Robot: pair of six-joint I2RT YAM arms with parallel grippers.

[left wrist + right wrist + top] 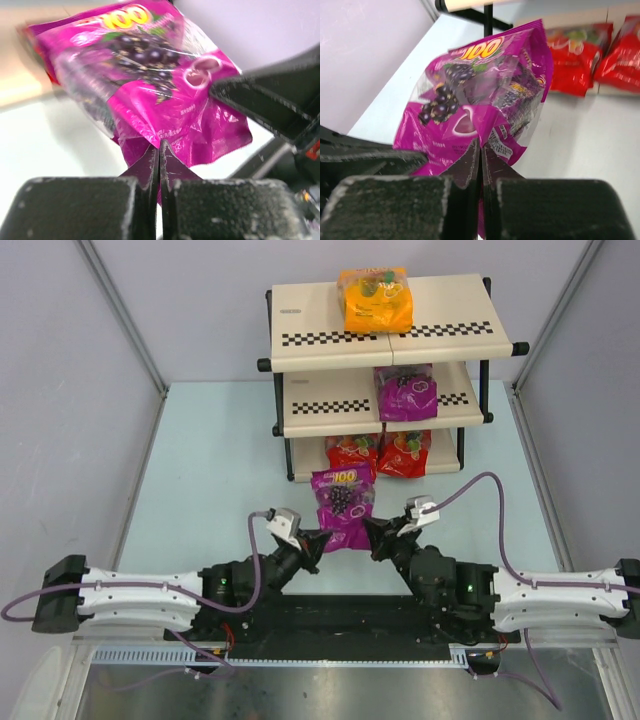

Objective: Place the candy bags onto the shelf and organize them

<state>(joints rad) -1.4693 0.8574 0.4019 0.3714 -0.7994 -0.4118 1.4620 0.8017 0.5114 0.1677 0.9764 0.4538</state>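
Observation:
Both grippers hold one purple candy bag (342, 505) off the table in front of the shelf (300, 340). My left gripper (322, 540) is shut on its lower left edge; the bag fills the left wrist view (150, 85). My right gripper (372, 536) is shut on its lower right edge, seen in the right wrist view (475, 105). An orange bag (375, 300) lies on the top tier. A second purple bag (404, 392) lies on the middle tier. Two red bags (352, 454) (404, 452) lie on the bottom tier, also in the right wrist view (572, 50) (620, 55).
The shelf stands at the back centre of the pale table (200, 490). Its middle tier's left half is bare board (320, 405). Grey walls (60, 390) close in left, right and back. Cables (480, 510) loop from both wrists.

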